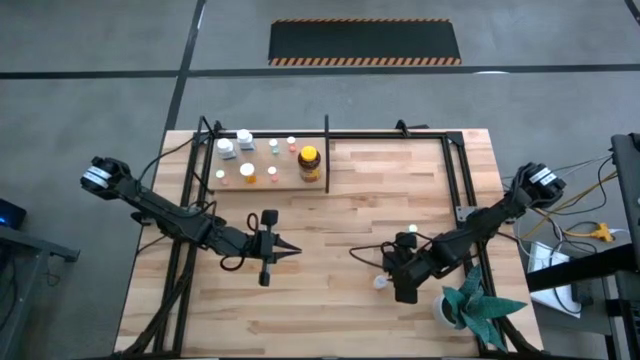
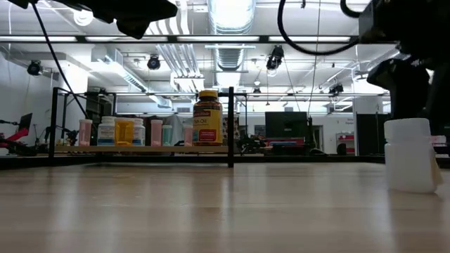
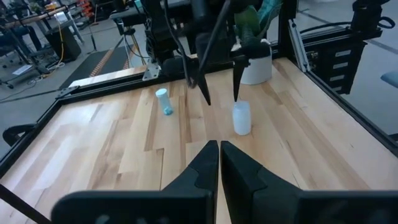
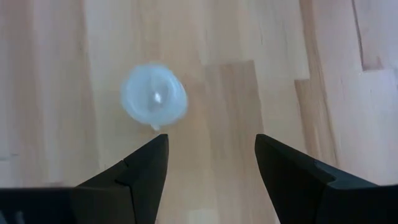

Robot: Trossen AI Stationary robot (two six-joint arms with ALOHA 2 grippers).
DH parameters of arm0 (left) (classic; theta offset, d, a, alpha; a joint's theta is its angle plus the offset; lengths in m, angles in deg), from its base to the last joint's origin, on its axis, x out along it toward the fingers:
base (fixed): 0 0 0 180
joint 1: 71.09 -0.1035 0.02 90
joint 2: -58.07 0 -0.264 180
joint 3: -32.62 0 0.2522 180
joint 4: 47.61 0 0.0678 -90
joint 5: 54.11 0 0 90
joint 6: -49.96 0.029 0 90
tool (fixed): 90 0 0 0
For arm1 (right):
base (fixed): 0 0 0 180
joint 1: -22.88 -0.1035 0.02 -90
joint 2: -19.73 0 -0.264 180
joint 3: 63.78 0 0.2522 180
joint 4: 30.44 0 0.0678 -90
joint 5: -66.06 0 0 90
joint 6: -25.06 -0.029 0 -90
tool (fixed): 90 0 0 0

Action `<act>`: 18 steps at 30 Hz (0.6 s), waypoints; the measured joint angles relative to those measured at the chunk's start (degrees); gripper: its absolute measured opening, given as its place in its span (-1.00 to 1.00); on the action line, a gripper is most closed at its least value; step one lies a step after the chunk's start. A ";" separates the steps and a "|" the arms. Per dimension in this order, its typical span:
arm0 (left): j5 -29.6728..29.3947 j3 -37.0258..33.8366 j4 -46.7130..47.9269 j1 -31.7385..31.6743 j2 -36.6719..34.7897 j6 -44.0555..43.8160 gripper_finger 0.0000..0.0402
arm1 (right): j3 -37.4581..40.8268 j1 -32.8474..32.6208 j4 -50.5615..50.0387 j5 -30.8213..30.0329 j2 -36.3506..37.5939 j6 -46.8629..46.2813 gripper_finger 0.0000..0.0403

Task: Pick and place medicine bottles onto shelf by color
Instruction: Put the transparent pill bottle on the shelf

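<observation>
- The right gripper (image 4: 211, 168) hung over the wooden table (image 1: 330, 310) with its fingers spread wide and nothing between them.
- A pale white bottle (image 4: 153, 96) stood upright on the boards just ahead of the open fingertips and off toward one finger, not yet between them; it was untouched.
- A second small pale-blue bottle (image 3: 163, 101) stood a little farther off on the table, to one side of that gripper.
- The left gripper (image 3: 219, 163) waited near the table's middle, fingers pressed together and holding nothing.
- On the shelf (image 1: 327, 150), well apart from both grippers, a row of small bottles (image 2: 116, 132) and the larger amber jar (image 2: 207, 118) already sat left of the divider post.
- The step in hand looked like the approach for a pick of the white bottle.
- The next move probably called for shifting the right gripper sideways until the bottle sat centred between the fingers, then descending and closing.
</observation>
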 joint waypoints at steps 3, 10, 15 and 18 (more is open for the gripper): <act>0.00 0.00 0.00 0.00 0.00 0.01 -1.00 | 0.08 0.02 0.61 -0.03 -0.02 0.32 0.15; -0.01 0.00 0.00 0.00 0.00 0.01 -1.00 | 0.02 -0.13 2.74 -0.33 0.98 0.62 0.15; -0.01 0.00 -0.63 0.00 0.00 0.16 -1.00 | 0.02 -1.06 7.97 -0.31 0.48 3.13 0.15; -0.01 0.00 -0.81 0.00 0.00 0.20 -1.00 | 0.04 -1.57 10.72 -0.32 0.04 4.17 0.15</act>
